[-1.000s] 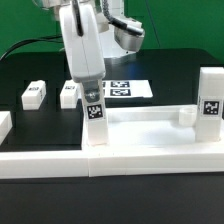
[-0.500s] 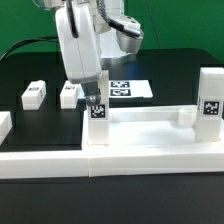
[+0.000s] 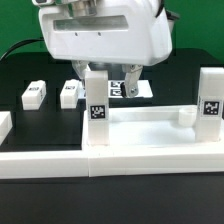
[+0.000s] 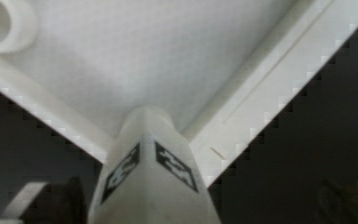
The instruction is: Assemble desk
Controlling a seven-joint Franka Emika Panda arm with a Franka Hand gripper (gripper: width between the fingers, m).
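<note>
white desk top [image 3: 150, 135], white legs [image 3: 96, 132] (black-and-white tags [image 3: 96, 113]), black table [image 3: 30, 68].

On my screen the black tabletop [image 3: 30, 72] fills most of the exterior view. A long low white border wall [image 3: 60, 165] runs along its near edge, from one side of the picture to the other. A short white block [image 3: 4, 124] stands at the edge on the exterior view's left; I cannot tell whether it joins that wall. The marker board [image 3: 144, 90] lies flat toward the far edge, near the middle, with only part of its black squares showing. A black cable [image 3: 15, 47] curves past the far corner on the exterior view's left, in front of a green back wall [image 3: 200, 25]. The wrist view gives me the white desk top, a tagged white leg and dark patches of tabletop.
</note>
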